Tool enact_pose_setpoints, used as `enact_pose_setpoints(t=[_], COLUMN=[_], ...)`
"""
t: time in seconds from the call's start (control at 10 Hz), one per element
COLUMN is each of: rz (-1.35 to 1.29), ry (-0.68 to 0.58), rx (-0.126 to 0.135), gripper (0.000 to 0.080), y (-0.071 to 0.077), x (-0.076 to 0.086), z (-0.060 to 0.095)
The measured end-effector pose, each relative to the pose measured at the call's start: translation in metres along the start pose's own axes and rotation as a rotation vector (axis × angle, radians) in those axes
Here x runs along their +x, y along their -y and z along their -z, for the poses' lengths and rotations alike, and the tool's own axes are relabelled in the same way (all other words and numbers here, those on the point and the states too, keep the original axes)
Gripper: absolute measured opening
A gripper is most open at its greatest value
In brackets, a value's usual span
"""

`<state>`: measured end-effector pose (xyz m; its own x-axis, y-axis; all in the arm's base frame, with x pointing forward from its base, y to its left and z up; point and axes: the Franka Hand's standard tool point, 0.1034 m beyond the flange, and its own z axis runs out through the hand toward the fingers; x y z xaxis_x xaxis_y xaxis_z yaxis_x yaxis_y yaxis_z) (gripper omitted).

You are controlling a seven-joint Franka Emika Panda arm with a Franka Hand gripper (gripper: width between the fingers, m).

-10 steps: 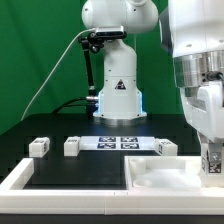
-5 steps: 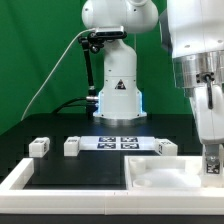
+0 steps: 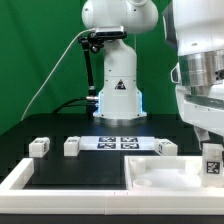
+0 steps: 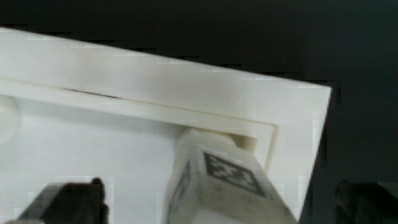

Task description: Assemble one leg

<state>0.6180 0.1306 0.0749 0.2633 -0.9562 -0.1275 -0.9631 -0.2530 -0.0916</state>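
At the exterior view's right edge I see the leg (image 3: 212, 163) standing upright over the white tabletop (image 3: 160, 180), its tag facing the camera — whether its foot touches the tabletop I cannot tell. From the wrist view the claw (image 4: 214, 208) is spread wide, its dark fingers (image 4: 71, 203) apart from the leg (image 4: 222, 180) on both sides. Three more legs (image 3: 72, 146) sit on the black bench (image 3: 60, 172) near the marker board (image 3: 118, 143).

No words or numbers can be read. The robot base (image 3: 118, 92) carries a black triangle sign. Square black-and-white tags stand on the leg (image 4: 228, 180) and the marker board (image 3: 120, 143).
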Motion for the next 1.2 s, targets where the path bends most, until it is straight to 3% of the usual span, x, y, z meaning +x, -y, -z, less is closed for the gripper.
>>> enact_pose_setpoints(t=[0.4,0.6,0.9,1.2], rz=[0.432,0.490,0.585,0.912], ry=[-0.028,-0.030,-0.040,-0.045], rx=[-0.014,-0.015,-0.023,-0.034], gripper=[0.0649,0.0649,0.0649,0.0649], y=[0.002,0.002,0.003,0.002], x=[0.001,0.005,-0.002,0.009], z=[0.001,0.001,0.001,0.001])
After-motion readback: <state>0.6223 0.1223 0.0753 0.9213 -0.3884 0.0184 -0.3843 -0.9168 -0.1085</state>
